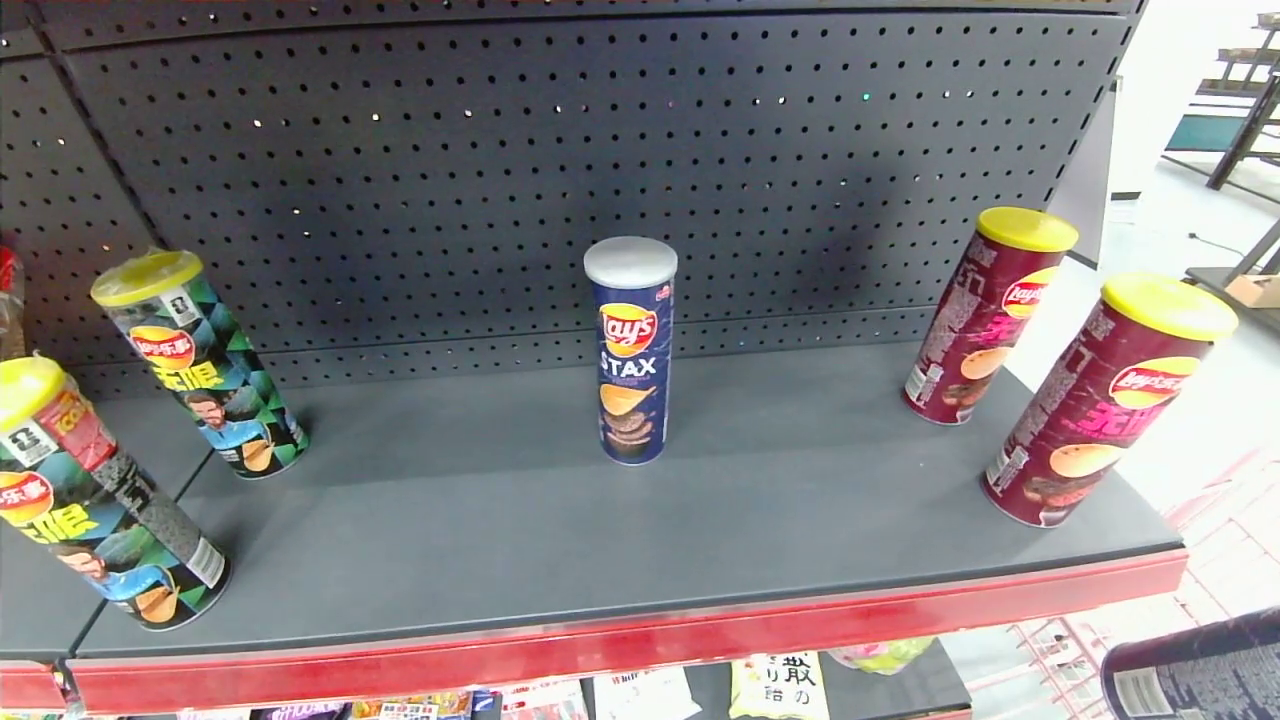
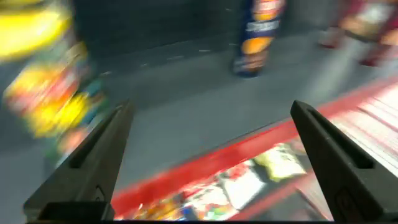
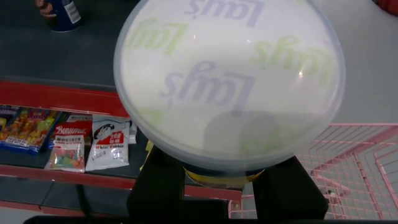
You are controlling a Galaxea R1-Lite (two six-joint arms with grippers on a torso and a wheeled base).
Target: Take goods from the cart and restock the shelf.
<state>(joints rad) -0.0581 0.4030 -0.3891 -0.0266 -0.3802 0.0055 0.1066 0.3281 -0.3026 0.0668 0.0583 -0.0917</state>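
Right claw [image 3: 224, 183] gripping clear-lidded can [image 3: 230, 81], blue can [image 1: 630, 350] upright on shelf [image 1: 800, 520]

Grey shelf [image 1: 480, 520], five standing chip cans [image 1: 630, 350]

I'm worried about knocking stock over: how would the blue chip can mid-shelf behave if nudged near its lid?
The blue chip can stands tall on a narrow base, so it would probably tip rather than slide. Round-sided, it might then roll along the shelf.
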